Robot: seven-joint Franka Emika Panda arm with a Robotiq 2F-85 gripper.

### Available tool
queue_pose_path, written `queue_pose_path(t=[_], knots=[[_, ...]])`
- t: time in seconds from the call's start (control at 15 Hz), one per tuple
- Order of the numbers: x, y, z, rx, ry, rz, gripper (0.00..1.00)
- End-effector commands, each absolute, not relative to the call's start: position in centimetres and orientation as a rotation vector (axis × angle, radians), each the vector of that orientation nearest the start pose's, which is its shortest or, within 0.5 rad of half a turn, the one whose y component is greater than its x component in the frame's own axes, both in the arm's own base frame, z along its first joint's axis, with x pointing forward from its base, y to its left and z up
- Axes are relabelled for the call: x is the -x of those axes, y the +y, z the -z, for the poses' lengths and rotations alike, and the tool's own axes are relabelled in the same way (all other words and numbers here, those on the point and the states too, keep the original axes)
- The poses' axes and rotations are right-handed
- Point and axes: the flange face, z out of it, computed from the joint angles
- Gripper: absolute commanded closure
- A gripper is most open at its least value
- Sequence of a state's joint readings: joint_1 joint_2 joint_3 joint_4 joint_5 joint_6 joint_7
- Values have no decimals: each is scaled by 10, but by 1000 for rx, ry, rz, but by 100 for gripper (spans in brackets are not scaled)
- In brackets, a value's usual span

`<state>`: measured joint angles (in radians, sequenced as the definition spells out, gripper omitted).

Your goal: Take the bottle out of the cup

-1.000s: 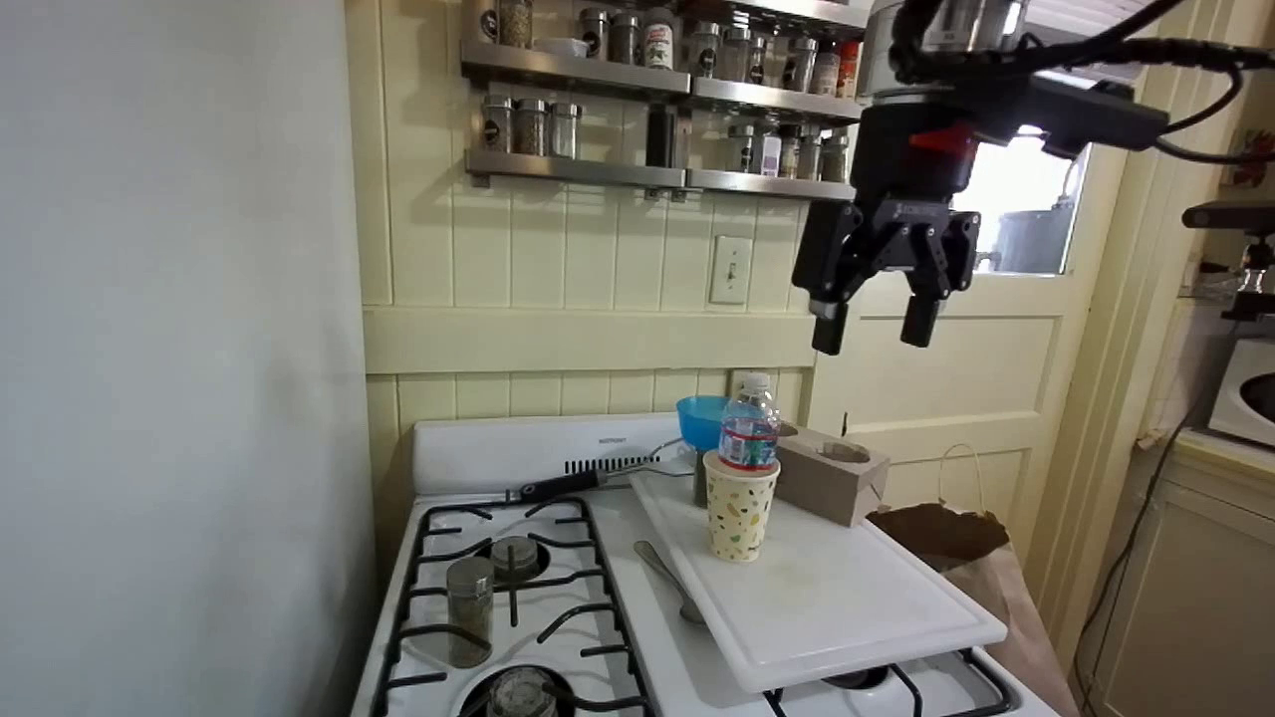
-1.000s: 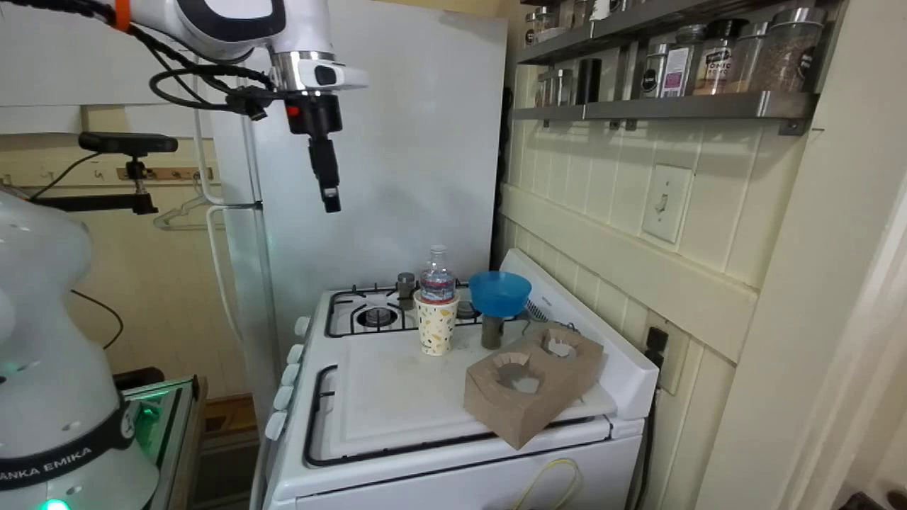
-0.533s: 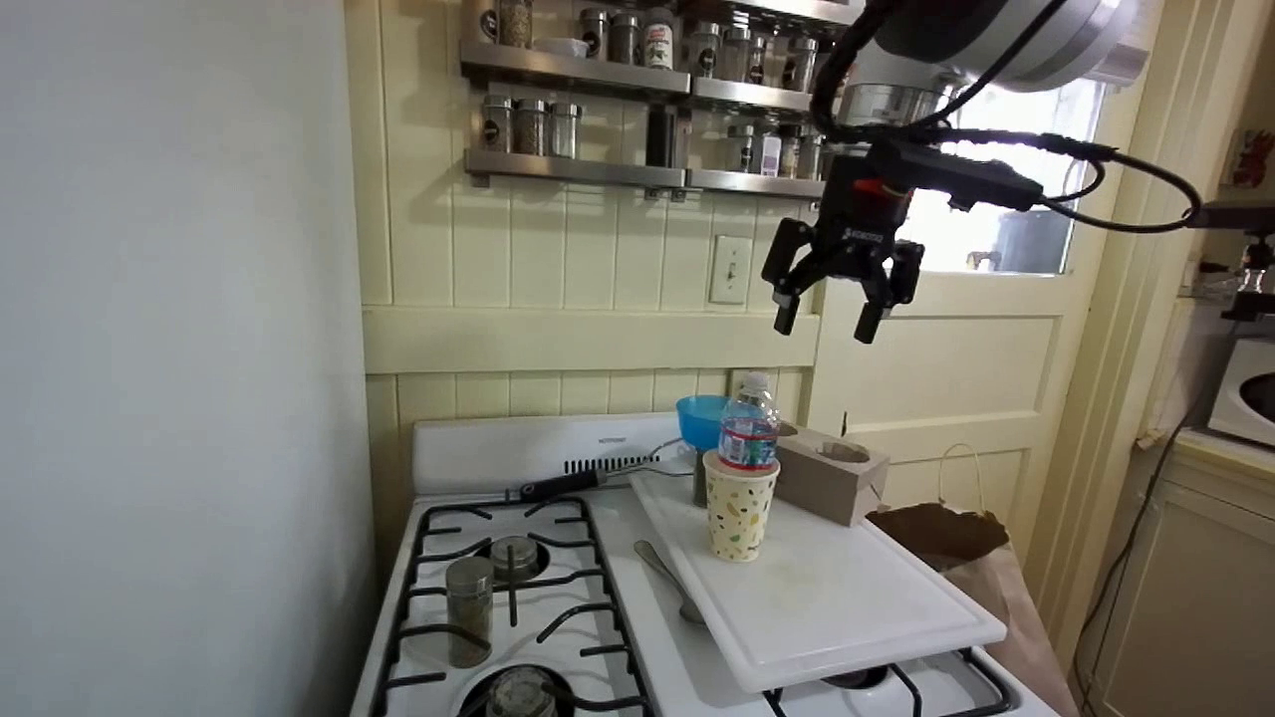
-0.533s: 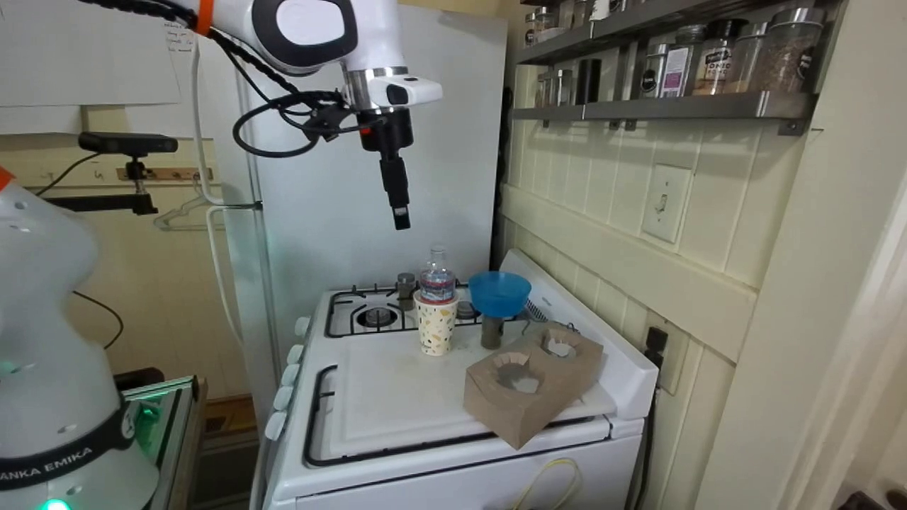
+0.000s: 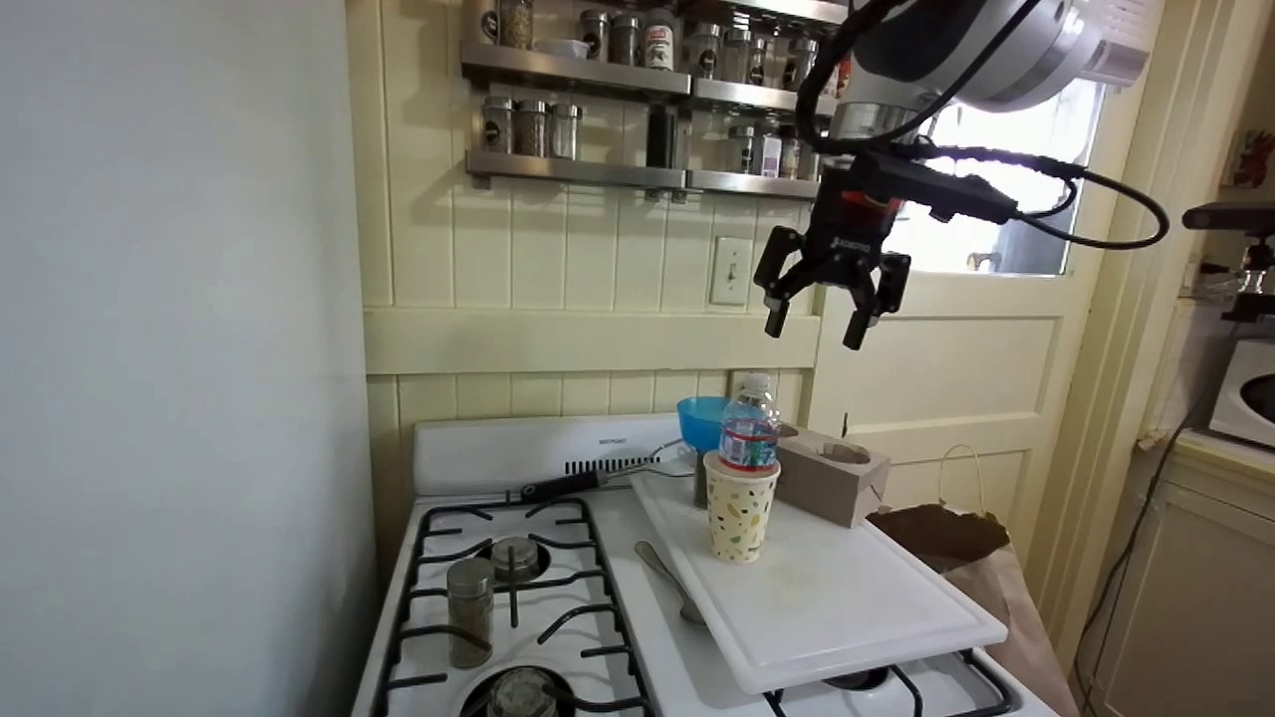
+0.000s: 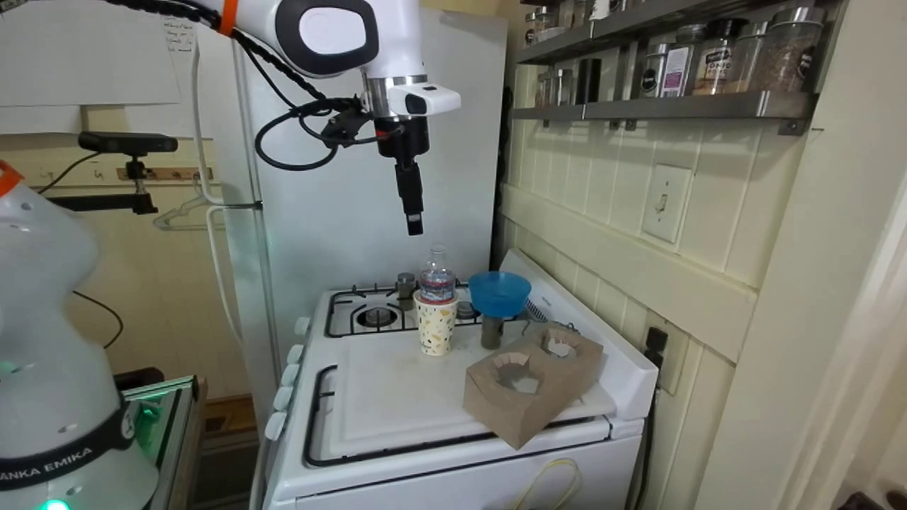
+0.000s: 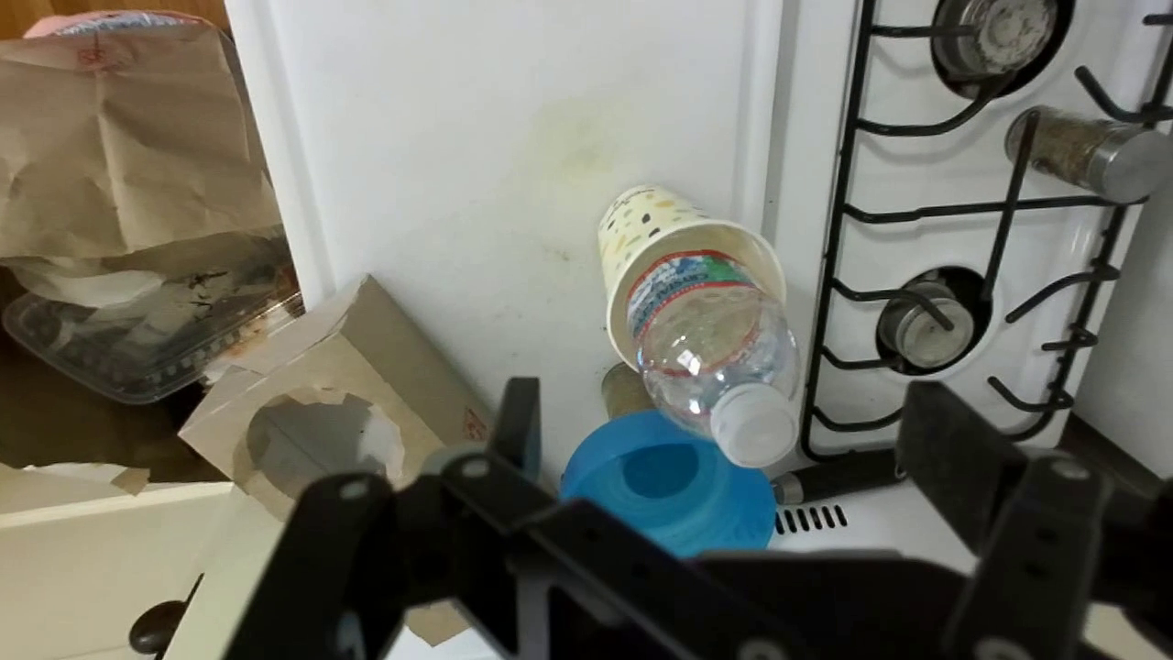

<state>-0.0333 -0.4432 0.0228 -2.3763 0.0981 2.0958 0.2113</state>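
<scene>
Standing in cup (image 5: 739, 518), bottle (image 5: 749, 428) with lower part hidden, pincer (image 5: 815, 330) spread above

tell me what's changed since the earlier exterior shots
The gripper has moved toward the bottle, dipping slightly at the end. Nothing was taken hold of or let go. The jaws stayed open; the bottle still stands in the cup, and the cup on the white cutting board.

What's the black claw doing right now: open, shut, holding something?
Gripper: open, holding nothing; the bottle is below it, in the cup.
</scene>
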Motion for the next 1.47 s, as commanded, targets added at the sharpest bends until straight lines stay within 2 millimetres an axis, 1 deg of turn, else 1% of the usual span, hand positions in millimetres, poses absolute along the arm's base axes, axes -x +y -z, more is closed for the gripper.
queue_pose_path(t=[0.0,0.27,0.33,0.67,0.87,0.93,1.0,1.07,1.13,1.2,1.33,1.4], knots=[[-443,9,-493,3023,386,238,0],[-450,10,-481,3026,383,201,0],[-455,9,-475,3019,366,205,0],[-473,6,-464,3007,371,191,0],[-483,9,-459,3010,364,187,17],[-486,9,-458,3007,361,181,17],[-489,9,-458,3007,359,180,27],[-493,10,-457,3007,356,178,29],[-496,12,-457,3010,349,177,30],[-499,13,-458,3011,343,179,36],[-504,17,-459,3014,330,178,33],[-507,19,-459,3017,325,177,37]])
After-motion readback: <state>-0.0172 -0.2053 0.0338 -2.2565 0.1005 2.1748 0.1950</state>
